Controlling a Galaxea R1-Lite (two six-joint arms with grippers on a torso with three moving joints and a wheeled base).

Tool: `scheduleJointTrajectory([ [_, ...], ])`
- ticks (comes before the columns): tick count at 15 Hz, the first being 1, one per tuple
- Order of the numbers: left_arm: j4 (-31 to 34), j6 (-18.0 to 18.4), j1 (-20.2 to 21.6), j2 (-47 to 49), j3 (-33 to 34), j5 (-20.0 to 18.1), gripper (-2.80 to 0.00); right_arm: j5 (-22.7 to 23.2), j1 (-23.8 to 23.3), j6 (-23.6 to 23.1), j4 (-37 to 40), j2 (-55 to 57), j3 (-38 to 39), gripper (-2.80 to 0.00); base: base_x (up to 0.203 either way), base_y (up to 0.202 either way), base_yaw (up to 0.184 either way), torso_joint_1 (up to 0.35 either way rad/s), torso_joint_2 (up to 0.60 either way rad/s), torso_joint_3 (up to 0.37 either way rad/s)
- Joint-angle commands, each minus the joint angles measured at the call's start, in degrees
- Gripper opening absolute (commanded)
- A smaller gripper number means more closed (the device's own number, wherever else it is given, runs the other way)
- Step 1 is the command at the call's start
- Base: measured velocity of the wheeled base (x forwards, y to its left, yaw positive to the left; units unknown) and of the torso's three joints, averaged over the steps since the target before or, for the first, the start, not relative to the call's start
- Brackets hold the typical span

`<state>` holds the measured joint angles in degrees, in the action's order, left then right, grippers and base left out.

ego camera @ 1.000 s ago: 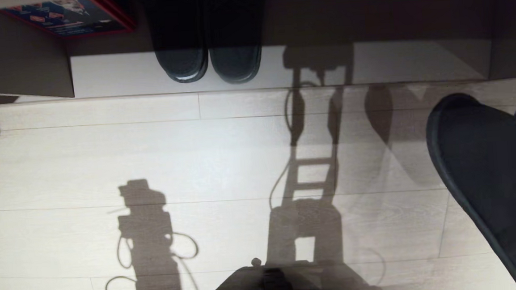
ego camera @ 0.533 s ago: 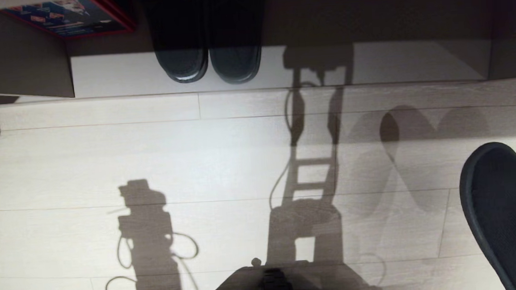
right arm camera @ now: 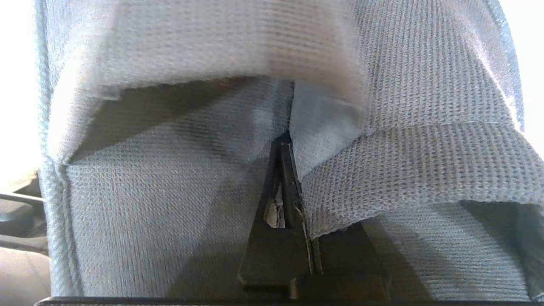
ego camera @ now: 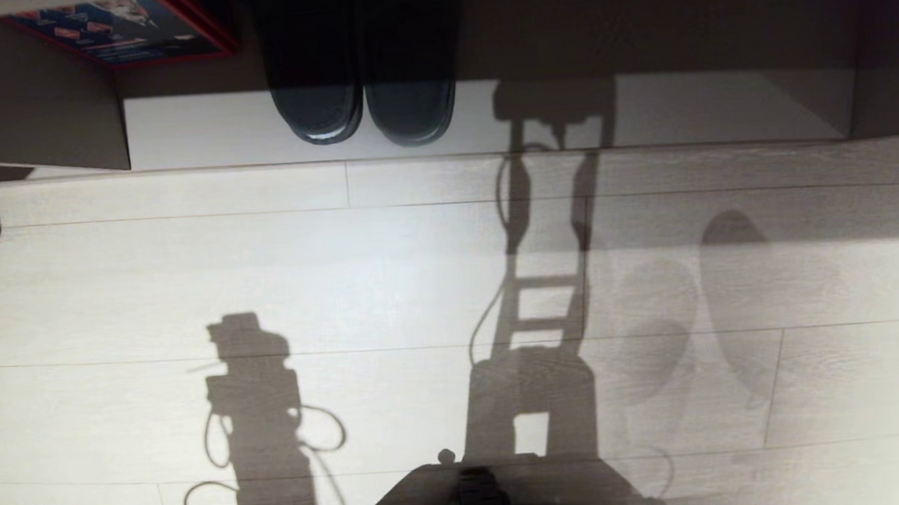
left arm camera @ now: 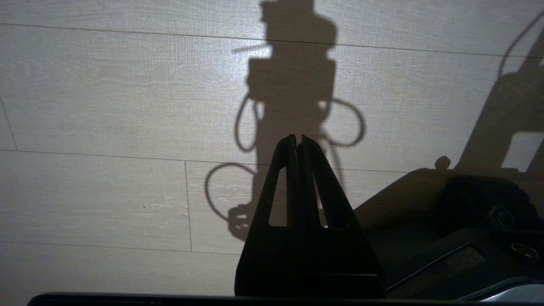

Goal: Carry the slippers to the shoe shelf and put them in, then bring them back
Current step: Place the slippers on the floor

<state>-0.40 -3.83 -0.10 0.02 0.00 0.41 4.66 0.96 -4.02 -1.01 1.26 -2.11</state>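
Pinched tight between the right gripper's [right arm camera: 285,146] closed fingers are the slippers [right arm camera: 272,127], whose knit bands fill the wrist view; in the head view only a dark edge shows at the floor's [ego camera: 419,270] right edge. The left gripper [left arm camera: 297,138] hangs closed and empty above the floor. A carrying step is judged underway. Which leg cannot be told: next, either the shoe shelf [ego camera: 682,105] is approached or the slippers are set down.

The head view looks steeply down from above at the pale floor [ego camera: 388,272], the left wrist view faces that same floor from lower, sharing its arm shadow [left arm camera: 293,85], and the right wrist view sits pressed against grey fabric [right arm camera: 170,191].
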Motion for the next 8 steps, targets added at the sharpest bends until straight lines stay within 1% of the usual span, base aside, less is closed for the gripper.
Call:
scheduleJointTrajectory([
  [1,-0.04,-0.04,0.01,-0.02,0.0,0.02,-2.8,-1.38,0.0,0.0,0.71,-1.33,-0.03,-2.8,0.0,0.0,0.0,0.0,0.0,0.0],
  [2,-0.04,-0.04,0.01,-0.02,0.0,0.02,-2.8,-3.75,0.0,0.17,0.6,-1.25,1.18,-2.8,0.0,0.0,0.0,0.0,0.0,0.0],
  [3,-0.04,-0.04,0.01,-0.02,0.0,0.02,-2.8,-4.97,0.0,0.42,0.96,-1.18,2.19,-2.8,0.0,0.0,0.0,0.0,0.0,0.0],
  [5,-0.04,-0.04,0.01,-0.02,0.0,0.02,-2.8,-4.83,0.0,0.6,1.01,-1.31,2.02,-2.8,0.0,0.0,0.0,0.0,0.0,0.0],
  [8,-0.04,-0.22,0.01,-0.02,0.0,0.02,-2.8,-4.75,0.0,2.27,1.01,-1.34,2.02,-2.8,0.0,0.0,0.0,0.0,0.0,0.0],
])
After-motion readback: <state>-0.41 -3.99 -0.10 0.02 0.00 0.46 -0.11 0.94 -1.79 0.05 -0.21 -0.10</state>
